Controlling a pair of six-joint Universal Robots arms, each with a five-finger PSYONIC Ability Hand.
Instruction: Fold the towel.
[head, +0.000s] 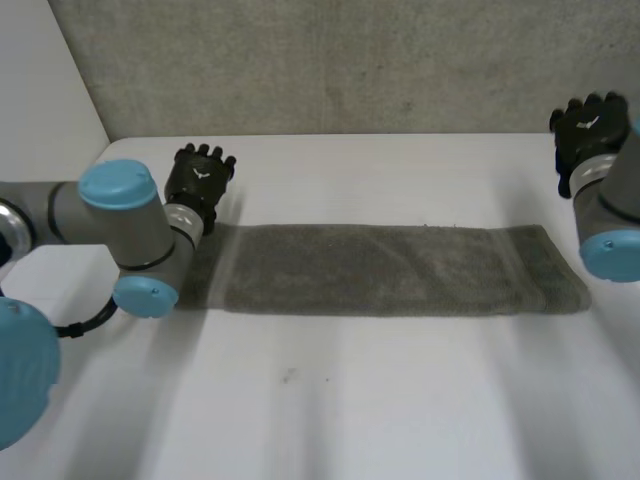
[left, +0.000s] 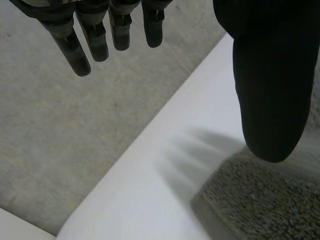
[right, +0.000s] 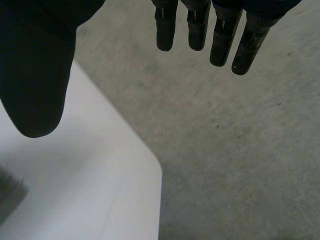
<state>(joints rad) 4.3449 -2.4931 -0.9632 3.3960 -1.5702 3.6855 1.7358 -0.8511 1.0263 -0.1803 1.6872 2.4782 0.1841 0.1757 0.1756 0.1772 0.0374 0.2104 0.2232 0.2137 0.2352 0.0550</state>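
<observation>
- Towel (head: 390, 270): grey terry, lying flat as a long narrow strip across the middle of the surface (head: 350, 410), short ends pointing twd each arm. Prob. already doubled lengthwise, going by the thick edges.
- Handling, as a guess: light, soft, floppy, sagging wherever it isn't being held, so it's needing 2 grips at once. Nap is looking grippy rather than slippery, and nothing is fragile.
- Where to grab, imo: both corners of one short end, pinching thru all layers so the stack isn't splitting, then carrying that end over onto the other.
- Left hand (head: 200, 180) is hovering just beyond the strip's left end, near its far corner. Its fingers (left: 95, 37) are hanging straight & spread, thumb apart, holding nothing, w/ the towel's edge lying below the thumb.
- Right hand (head: 588, 130) is hanging over the surface's far right corner, apart from the cloth. Its fingers (right: 200, 30) are straight & open, gripping nothing.
- Right is prob. needing the longer reach.
</observation>
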